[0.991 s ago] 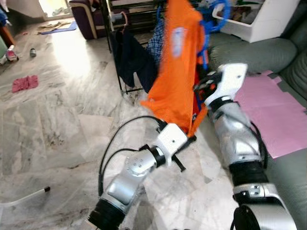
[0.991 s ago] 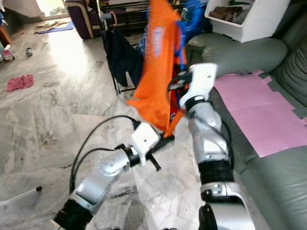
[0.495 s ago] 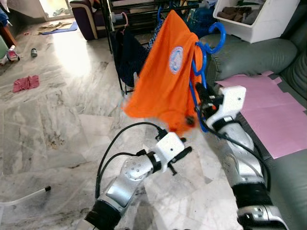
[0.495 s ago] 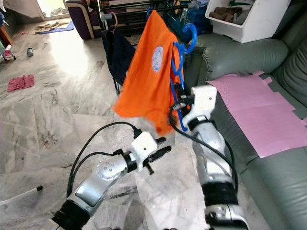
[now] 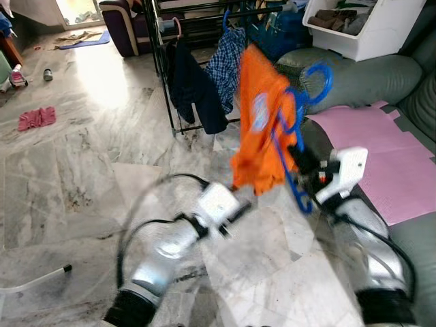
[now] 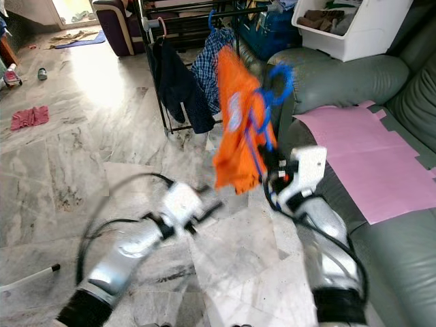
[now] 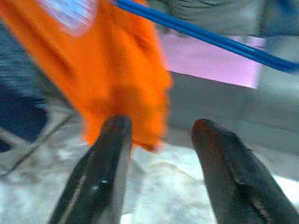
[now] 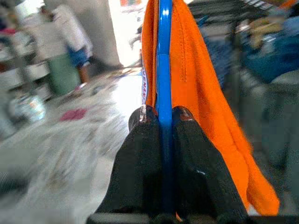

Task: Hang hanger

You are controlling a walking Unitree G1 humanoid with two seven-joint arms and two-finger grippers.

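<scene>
Since half a second before, the right gripper [image 8: 159, 122], clamped on the blue hanger [image 5: 300, 146] with its orange shirt [image 5: 261, 129], had swung it down and away from the drying rack [image 5: 163, 51], while the left gripper [image 7: 161, 135], jaws apart, had dropped clear below the shirt.
</scene>
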